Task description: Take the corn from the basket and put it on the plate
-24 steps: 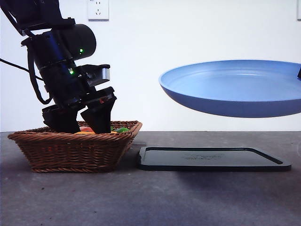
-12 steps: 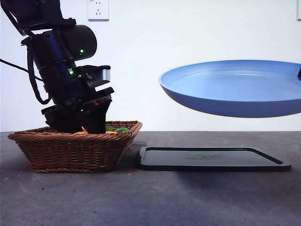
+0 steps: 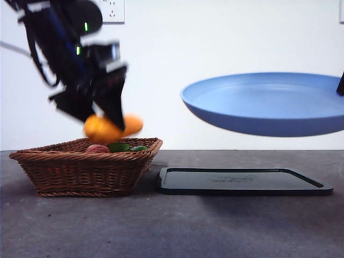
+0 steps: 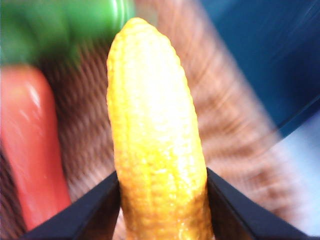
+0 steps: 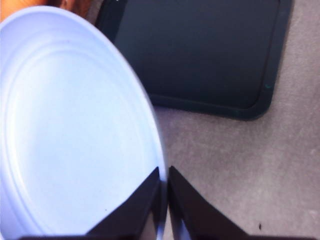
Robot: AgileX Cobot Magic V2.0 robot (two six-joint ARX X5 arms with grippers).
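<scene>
Front view: the left gripper [image 3: 102, 119], blurred, hangs above the wicker basket [image 3: 86, 171] with its jaws clamped on the corn [image 3: 112, 128], which sits clear of the basket's rim. Below the gripper, a reddish fruit [image 3: 97, 148] and green vegetables [image 3: 126, 147] lie in the basket. Well to the side of the gripper, the blue plate [image 3: 269, 105] is held in the air over a black tray [image 3: 242, 180] resting on the grey table [image 3: 172, 226].

Left wrist view: the corn [image 4: 155, 145] fills the gap between the two black jaws, gripped near one end, its tapered tip pointing away from the gripper. Beyond it blur the basket weave [image 4: 225, 130], a red vegetable [image 4: 32, 145] and a green one [image 4: 60, 25].

Right wrist view: the right gripper [image 5: 163, 187] has its jaws pinched together on the plate's rim [image 5: 159, 165]. Past the jaws lies the black tray [image 5: 200, 50] on the table [image 5: 240, 165].
</scene>
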